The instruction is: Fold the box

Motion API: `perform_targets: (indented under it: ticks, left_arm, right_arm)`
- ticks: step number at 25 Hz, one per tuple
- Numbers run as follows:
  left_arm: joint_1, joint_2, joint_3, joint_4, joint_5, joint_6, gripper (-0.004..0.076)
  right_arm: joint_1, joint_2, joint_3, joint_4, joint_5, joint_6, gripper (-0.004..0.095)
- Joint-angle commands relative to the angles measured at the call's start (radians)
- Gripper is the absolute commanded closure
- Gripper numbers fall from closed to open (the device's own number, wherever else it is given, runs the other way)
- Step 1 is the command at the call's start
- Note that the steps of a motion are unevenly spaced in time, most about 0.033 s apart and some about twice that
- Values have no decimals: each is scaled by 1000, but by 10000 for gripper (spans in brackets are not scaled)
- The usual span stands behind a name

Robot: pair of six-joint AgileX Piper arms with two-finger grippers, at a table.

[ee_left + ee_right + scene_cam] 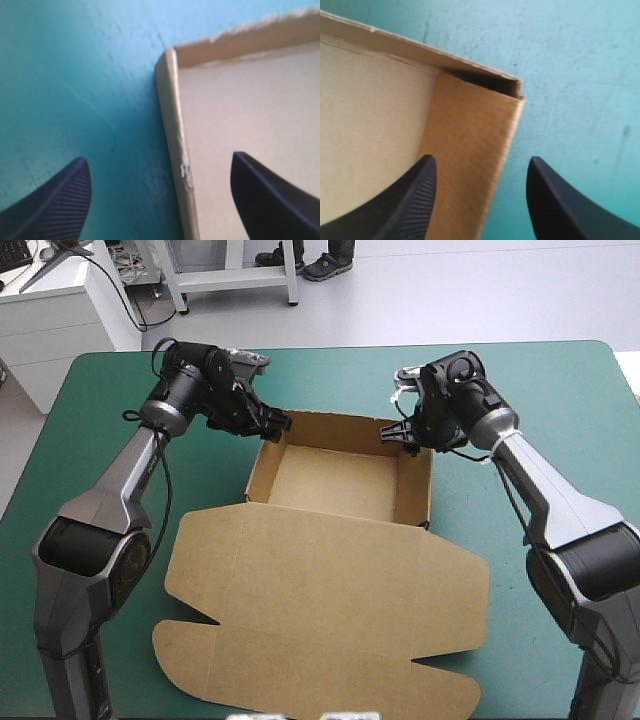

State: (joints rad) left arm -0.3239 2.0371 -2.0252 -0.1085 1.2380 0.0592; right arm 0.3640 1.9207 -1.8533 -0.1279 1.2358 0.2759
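The brown box stands as an open tray with raised walls at the table's middle, its lid lying flat toward the near edge. My left gripper is open at the tray's far left corner. In the left wrist view the corner wall runs between the spread fingers, one outside over the cover, one inside the tray. My right gripper is open at the far right corner. In the right wrist view the side wall sits between its fingers, with a gap at the corner seam.
The teal-green cover lies bare around the box on the right, left and far sides. The flat lid reaches close to the near edge of the table.
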Motion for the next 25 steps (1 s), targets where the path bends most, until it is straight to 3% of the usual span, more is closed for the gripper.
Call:
perform_targets:
  ticks: [1, 4, 5, 7, 8, 16, 21, 25]
  left_arm:
    - [-6, -98, -154, 13, 56, -1, 217]
    - [-6, -145, -243, 53, 56, -1, 340]
    - [-6, -166, -255, 64, 58, -1, 421]
    - [-6, -223, -257, 62, 58, -1, 661]
    - [-6, -248, -257, 58, 58, 4, 727]
    - [-6, -519, -103, 109, 58, 4, 732]
    - [-6, -709, 195, 158, 46, 4, 732]
    - [-6, -873, 449, 60, -18, 65, 732]
  right_arm:
    - [-2, -135, -34, -47, 15, -12, 403]
    - [-2, -204, -34, -47, 15, -12, 405]
    - [-2, -223, -34, -43, 15, -12, 405]
    - [-4, -257, -32, -20, 15, -12, 408]
    - [-6, -273, -30, 7, 15, -12, 409]
    - [-9, -280, 63, 35, 15, 1, 408]
    - [-17, -236, 116, 59, 13, 68, 409]
    - [-17, -183, 116, 87, 10, 68, 413]
